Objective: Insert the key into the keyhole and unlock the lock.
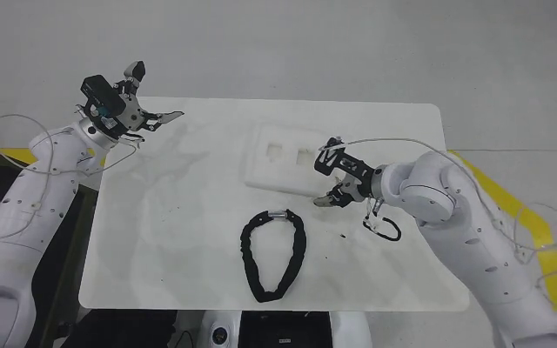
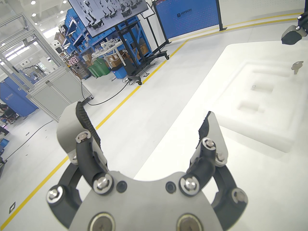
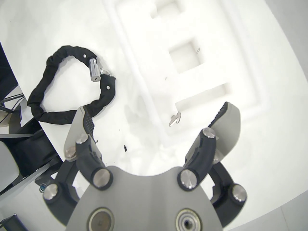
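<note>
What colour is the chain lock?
Black chain lock, silver barrel; clearest in right wrist view.

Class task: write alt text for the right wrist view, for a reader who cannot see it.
The open right tool hangs over a small silver key lying on a white foam tray with rectangular cut-outs. Beside the tray, a black chain lock lies looped on the white table, its silver cylinder showing a keyhole.
</note>
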Available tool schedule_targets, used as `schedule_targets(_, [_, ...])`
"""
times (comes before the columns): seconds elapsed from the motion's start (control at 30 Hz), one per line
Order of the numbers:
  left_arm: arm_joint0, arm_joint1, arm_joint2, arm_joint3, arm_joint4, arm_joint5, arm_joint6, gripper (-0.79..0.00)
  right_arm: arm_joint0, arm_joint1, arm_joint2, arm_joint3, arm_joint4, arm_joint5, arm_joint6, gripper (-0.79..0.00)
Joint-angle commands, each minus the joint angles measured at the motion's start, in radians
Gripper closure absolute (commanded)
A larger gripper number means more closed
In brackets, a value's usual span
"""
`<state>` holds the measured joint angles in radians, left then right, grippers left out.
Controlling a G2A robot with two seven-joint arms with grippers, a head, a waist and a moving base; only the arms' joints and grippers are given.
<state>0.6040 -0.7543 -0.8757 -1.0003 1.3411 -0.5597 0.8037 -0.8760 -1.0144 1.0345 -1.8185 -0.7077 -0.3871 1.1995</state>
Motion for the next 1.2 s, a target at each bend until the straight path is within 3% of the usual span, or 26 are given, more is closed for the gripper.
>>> schedule_targets(0.0, [0.0, 0.0, 0.0, 0.0, 0.0, 0.0, 0.0, -0.785, -0.002, 0.001, -0.004, 0.01, 0.002, -0.002, 0.014, -0.785])
schedule_targets(0.83, [0.0, 0.0, 0.0, 0.0, 0.0, 0.0, 0.0, -0.785, -0.012, 0.001, -0.013, 0.051, -0.01, 0.048, -0.01, -0.785])
schedule_targets(1.17, [0.0, 0.0, 0.0, 0.0, 0.0, 0.0, 0.0, -0.785, 0.01, -0.006, -0.013, 0.077, 0.025, 0.199, 0.031, -0.785])
